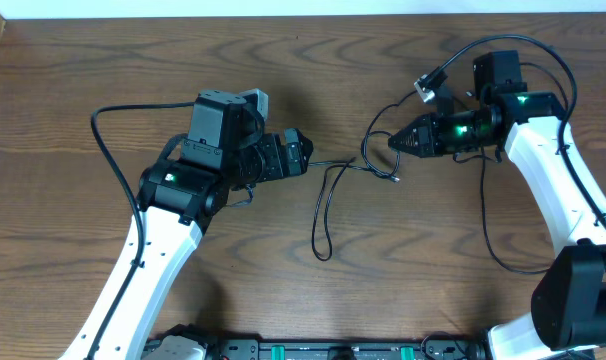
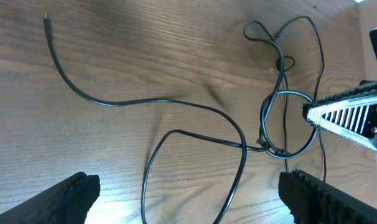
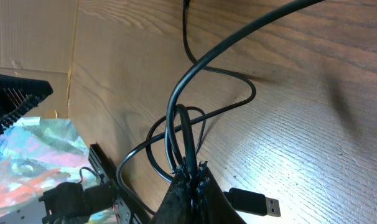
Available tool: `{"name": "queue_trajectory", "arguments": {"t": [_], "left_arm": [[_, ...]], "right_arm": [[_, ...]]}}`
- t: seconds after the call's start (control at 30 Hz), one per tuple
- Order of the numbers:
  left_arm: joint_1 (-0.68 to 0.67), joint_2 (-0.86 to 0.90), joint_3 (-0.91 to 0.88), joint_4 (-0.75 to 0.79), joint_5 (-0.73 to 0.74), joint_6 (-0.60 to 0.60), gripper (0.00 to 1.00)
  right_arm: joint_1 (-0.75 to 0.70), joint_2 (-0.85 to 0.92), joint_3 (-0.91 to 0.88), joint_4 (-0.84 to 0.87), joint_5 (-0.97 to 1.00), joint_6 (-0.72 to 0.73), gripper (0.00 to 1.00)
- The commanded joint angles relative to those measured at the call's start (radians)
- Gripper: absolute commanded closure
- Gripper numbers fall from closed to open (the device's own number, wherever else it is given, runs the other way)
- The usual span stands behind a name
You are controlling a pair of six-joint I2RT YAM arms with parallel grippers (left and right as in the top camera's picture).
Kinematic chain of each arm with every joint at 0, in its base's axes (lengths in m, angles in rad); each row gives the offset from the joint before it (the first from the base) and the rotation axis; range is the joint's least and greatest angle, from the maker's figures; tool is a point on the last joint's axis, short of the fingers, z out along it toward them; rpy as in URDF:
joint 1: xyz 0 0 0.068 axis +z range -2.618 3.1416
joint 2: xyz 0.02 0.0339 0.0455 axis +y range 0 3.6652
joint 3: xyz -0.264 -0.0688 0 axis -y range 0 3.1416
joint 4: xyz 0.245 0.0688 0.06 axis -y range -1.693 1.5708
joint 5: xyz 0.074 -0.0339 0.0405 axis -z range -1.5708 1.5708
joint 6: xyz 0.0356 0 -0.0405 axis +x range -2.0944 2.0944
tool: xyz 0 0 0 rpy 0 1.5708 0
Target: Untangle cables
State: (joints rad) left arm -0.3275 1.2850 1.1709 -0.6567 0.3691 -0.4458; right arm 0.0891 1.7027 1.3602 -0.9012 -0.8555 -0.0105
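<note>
The cables (image 1: 324,205) are thin black cords on the wooden table between my two grippers. One long loop trails toward the front, and a tangle (image 2: 270,147) sits near the right gripper. In the left wrist view a long cord (image 2: 114,101) runs to a small plug end at the far left. My left gripper (image 1: 305,155) hovers just left of the cords, open, its fingers (image 2: 73,198) wide apart with nothing between them. My right gripper (image 3: 190,177) is shut on a few black cable strands (image 3: 183,134), lifting them. A black USB plug (image 3: 254,202) lies beside its tip.
A silver camera with a dark wire is mounted on the right gripper. Thicker black wires loop around both arm bases. The table's back edge (image 1: 303,12) runs along the top. The left arm (image 1: 173,210) reaches in from the lower left.
</note>
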Motion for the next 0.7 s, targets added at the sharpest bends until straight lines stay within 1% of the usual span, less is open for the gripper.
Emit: {"name": "queue_trajectory", "arguments": {"t": [0.0, 0.13, 0.27, 0.3, 0.43, 0.57, 0.67], "left_arm": [[0.001, 0.0, 0.005, 0.0, 0.013, -0.008, 0.02], [0.001, 0.0, 0.005, 0.0, 0.013, -0.018, 0.02], [0.001, 0.002, 0.005, -0.001, 0.013, -0.113, 0.02], [0.001, 0.003, 0.005, -0.003, 0.013, -0.134, 0.07], [0.001, 0.015, 0.005, -0.004, 0.013, -0.174, 0.19], [0.0, 0.033, 0.005, 0.01, 0.013, -0.229, 0.23], [-0.011, 0.051, 0.005, 0.042, 0.018, -0.237, 0.35]], "right_arm": [[0.004, -0.023, 0.001, -0.006, -0.014, 0.002, 0.99], [0.004, -0.023, 0.001, -0.021, -0.015, -0.03, 0.99], [0.004, -0.023, 0.001, -0.023, -0.015, -0.059, 0.99], [0.004, -0.023, 0.001, -0.023, -0.015, -0.059, 0.99], [0.004, -0.023, 0.001, -0.022, -0.015, -0.059, 0.99], [0.005, -0.023, 0.001, -0.016, -0.014, -0.077, 0.99], [0.005, -0.023, 0.001, -0.016, -0.015, -0.084, 0.99]]}}
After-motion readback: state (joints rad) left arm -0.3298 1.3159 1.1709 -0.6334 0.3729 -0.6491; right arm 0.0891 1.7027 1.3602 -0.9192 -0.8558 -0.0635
